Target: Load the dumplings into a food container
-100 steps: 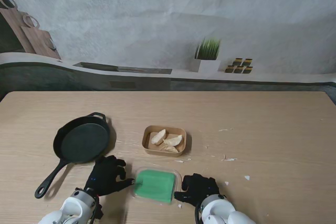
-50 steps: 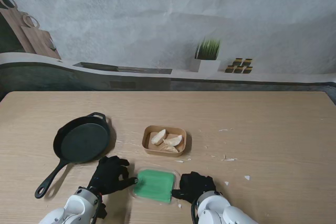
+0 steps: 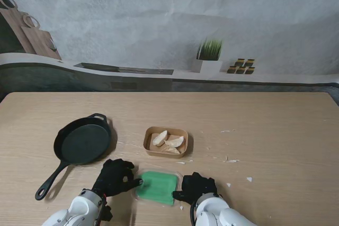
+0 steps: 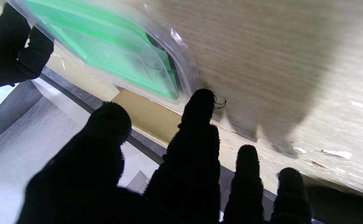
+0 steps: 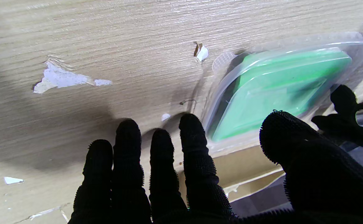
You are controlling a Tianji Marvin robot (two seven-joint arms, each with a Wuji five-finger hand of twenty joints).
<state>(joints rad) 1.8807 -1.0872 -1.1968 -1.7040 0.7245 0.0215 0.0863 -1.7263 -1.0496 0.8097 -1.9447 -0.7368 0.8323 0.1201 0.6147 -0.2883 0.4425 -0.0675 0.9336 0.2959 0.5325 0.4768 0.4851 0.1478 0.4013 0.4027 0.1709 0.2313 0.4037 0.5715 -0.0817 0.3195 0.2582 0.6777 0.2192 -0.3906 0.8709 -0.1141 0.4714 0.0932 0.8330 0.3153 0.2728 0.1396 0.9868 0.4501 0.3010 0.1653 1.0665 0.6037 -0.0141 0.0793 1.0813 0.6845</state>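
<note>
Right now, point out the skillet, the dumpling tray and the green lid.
skillet (image 3: 82, 143), stand view, middle of the pan's black base.
dumpling tray (image 3: 150, 132), stand view, far left rim.
green lid (image 3: 157, 186), stand view, middle of the green top.

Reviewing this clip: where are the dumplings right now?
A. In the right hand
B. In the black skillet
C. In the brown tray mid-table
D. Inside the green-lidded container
C: the dumplings lie in the brown tray, while the skillet holds nothing and the green-lidded container sits closed between the hands.
</note>
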